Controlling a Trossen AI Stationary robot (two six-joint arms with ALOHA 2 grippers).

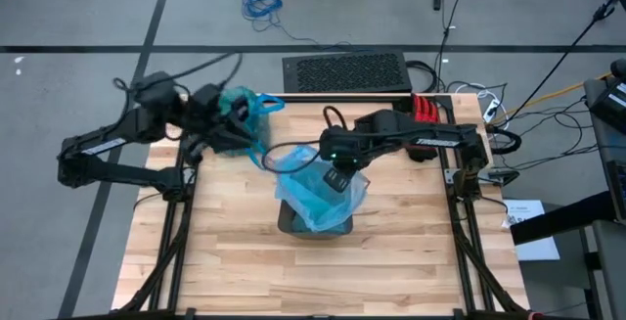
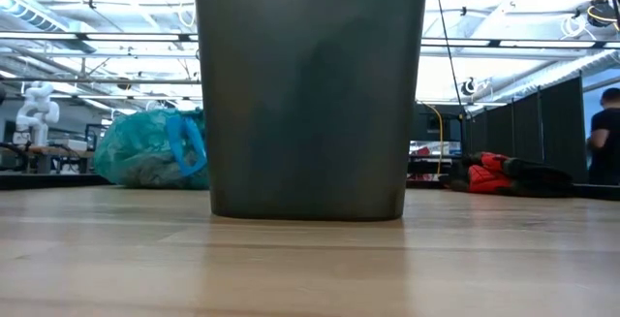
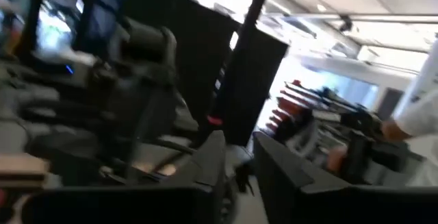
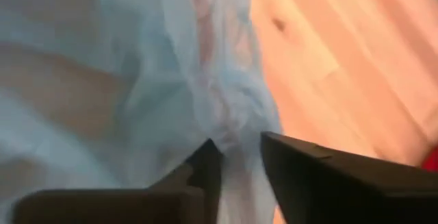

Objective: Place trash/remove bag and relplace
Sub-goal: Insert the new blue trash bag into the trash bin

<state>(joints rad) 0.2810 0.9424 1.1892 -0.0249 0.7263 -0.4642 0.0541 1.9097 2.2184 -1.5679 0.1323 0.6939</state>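
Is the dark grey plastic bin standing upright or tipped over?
Upright: the dark grey plastic bin stands flat on the wooden table, walls vertical.

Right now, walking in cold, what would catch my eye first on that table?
Probably the pale blue bag billowing out of the bin mid-table, with the right gripper at its rim. Next, the filled teal bag at the far left corner, beside the left gripper.
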